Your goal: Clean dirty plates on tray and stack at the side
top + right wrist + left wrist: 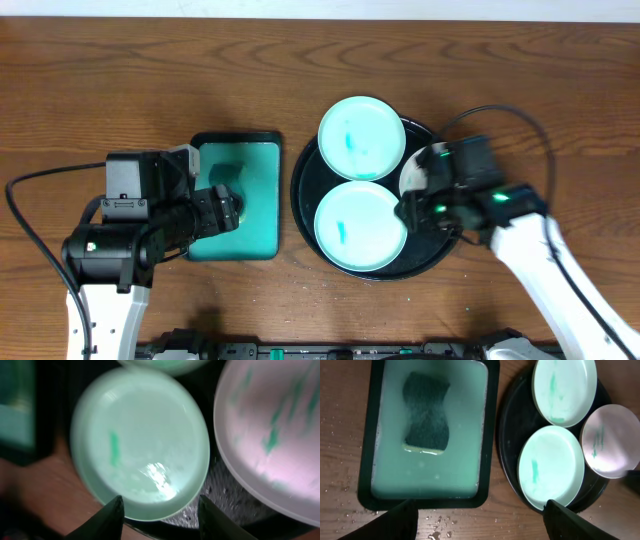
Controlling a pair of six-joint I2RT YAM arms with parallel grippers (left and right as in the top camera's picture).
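The black tray (303, 190) holds three plates. Two mint-green plates with teal smears lie at its back (361, 138) and front (360, 226). A pink plate (412, 175) at the right is partly hidden under my right gripper (420, 200). In the right wrist view the open right gripper (160, 517) hovers over the near edge of the front mint plate (140, 440), with the smeared pink plate (270, 435) beside it. My left gripper (480, 525) is open and empty above the basin, which also shows in the overhead view (225, 208).
A teal rectangular basin (255, 190) left of the tray holds cloudy soapy water and a dark green sponge (426, 412). Water drops lie on the wooden table (455, 522) in front of the basin.
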